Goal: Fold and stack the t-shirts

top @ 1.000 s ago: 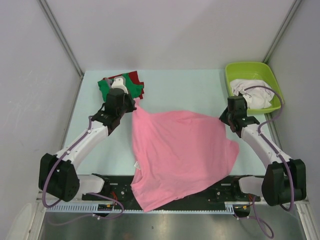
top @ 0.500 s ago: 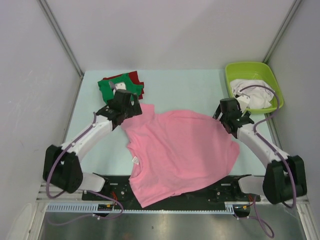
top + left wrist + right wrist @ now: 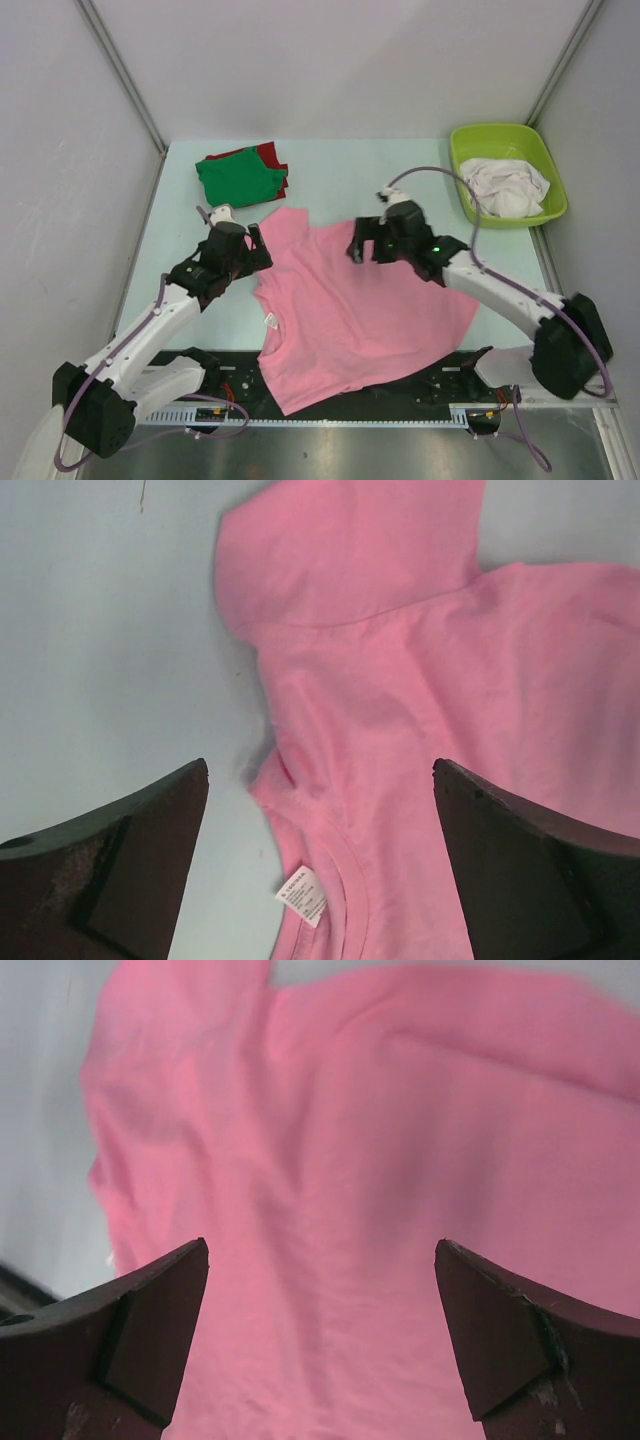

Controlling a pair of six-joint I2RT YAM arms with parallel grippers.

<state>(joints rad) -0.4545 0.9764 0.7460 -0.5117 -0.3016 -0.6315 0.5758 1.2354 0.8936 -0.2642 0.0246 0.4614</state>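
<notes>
The large pink t-shirt (image 3: 370, 300) lies spread but rumpled over the middle of the table (image 3: 350, 170). Its near hem hangs over the near edge onto the black base rail (image 3: 445, 385). One sleeve (image 3: 290, 218) points toward the far left. The small white neck label (image 3: 302, 893) shows at the collar, on the shirt's left side.

At the far left of the table, near that sleeve, a folded green t-shirt (image 3: 240, 178) sits on top of a red t-shirt (image 3: 270, 155), whose edge peeks out on the far and right sides. The white t-shirts (image 3: 508, 185) are bunched in the lime-green tub (image 3: 505, 132) at the far right corner, well apart from the pink one.

The left gripper (image 3: 256, 248) is over the left edge of the pink t-shirt, between the sleeve and the collar. Its jaws are spread wide and nothing is in them; its wrist view shows only cloth and table between the fingers. The right gripper (image 3: 358, 248) is over the far middle of the same shirt, fingers pointing left. It is likewise released, with pink fabric filling the gap in its wrist view. Neither set of fingertips touches the cloth.
</notes>
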